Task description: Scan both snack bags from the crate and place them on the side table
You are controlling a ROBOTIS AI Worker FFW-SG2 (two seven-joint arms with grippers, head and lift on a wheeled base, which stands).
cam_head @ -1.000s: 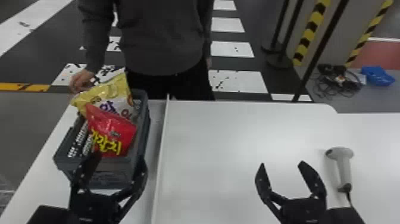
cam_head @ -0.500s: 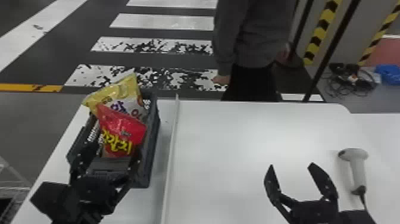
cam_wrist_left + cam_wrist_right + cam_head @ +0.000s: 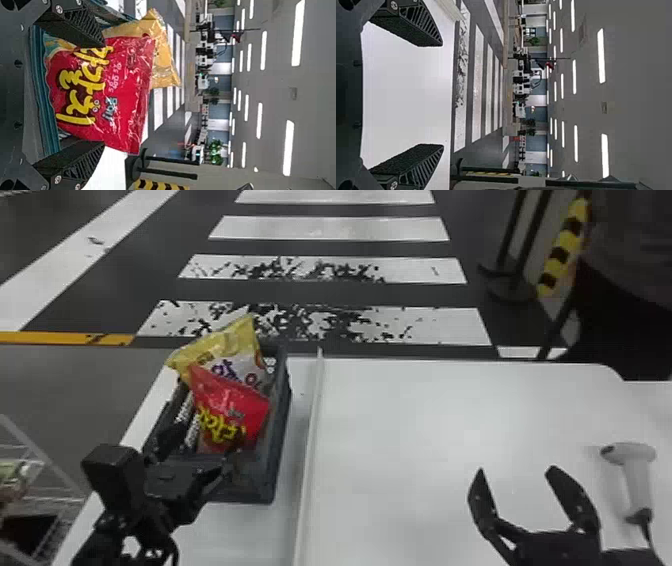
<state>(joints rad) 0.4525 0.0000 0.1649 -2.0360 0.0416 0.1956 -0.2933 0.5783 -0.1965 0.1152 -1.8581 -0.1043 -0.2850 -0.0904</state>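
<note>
In the head view my left gripper (image 3: pixel 197 452) is at the near end of the dark crate (image 3: pixel 280 415), by the red snack bag (image 3: pixel 230 407). The yellow snack bag (image 3: pixel 225 345) leans behind the red one; both stick up out of the crate. In the left wrist view my left gripper (image 3: pixel 104 95) is open, its fingers on either side of the red bag (image 3: pixel 126 95), with the yellow bag (image 3: pixel 158 51) beyond. My right gripper (image 3: pixel 515 475) stands open over the white table, and in the right wrist view my right gripper (image 3: pixel 443 95) has nothing between its fingers.
A white handheld scanner (image 3: pixel 635 475) stands on the table (image 3: pixel 425 430) right of my right gripper. A raised white strip (image 3: pixel 311 440) runs along the table beside the crate. At the lower left is a wire rack (image 3: pixel 45 495).
The left gripper has moved forward and closer to the red bag. The crate and scanner shift somewhat within the head view. The hand that was at the yellow bag is gone from it.
</note>
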